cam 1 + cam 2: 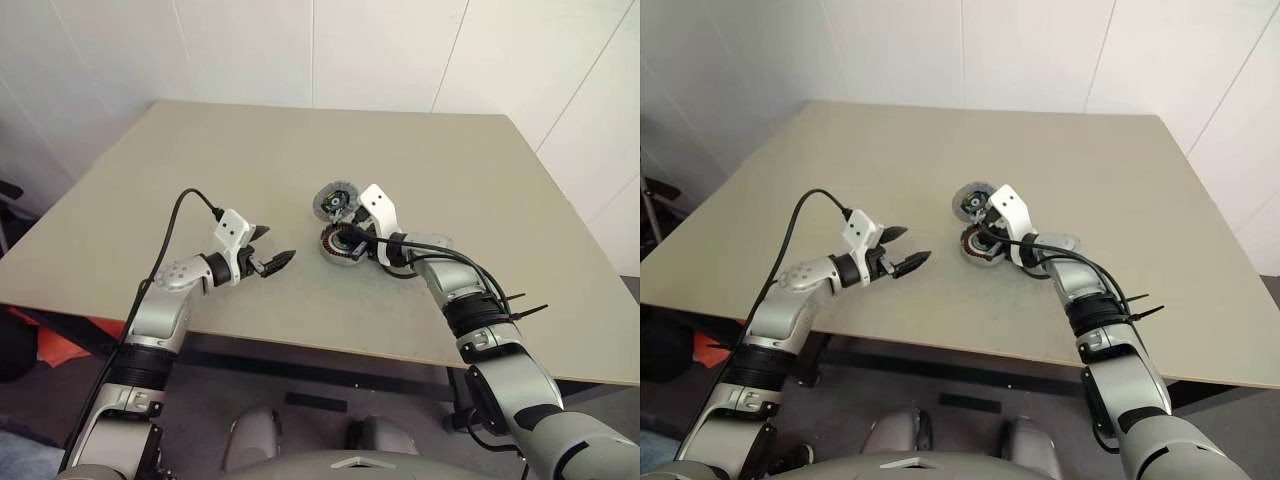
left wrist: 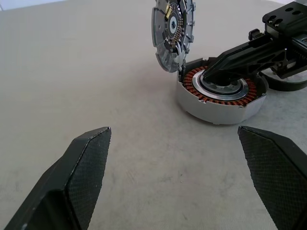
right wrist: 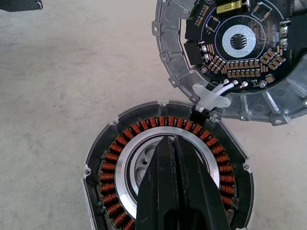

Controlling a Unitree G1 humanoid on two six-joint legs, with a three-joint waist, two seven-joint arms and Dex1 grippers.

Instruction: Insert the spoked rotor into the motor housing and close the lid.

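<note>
My right claw (image 3: pixel 177 191) is pressing its clenched fingers together down into the middle of the housing (image 2: pixel 221 97), grasping nothing that I can see. The housing is sitting on the bench (image 1: pixel 200 170), its copper windings (image 3: pixel 115 158) ringing a silver centre without the rotor, which is lying on the bench to the right of the housing. The lid (image 2: pixel 172 33) is standing open, tilted up at the housing's far edge, its circuit board (image 3: pixel 240 43) showing. My left claw (image 1: pixel 268 250) is hovering released and empty above the bench, well apart from the housing and pointing toward it.
</note>
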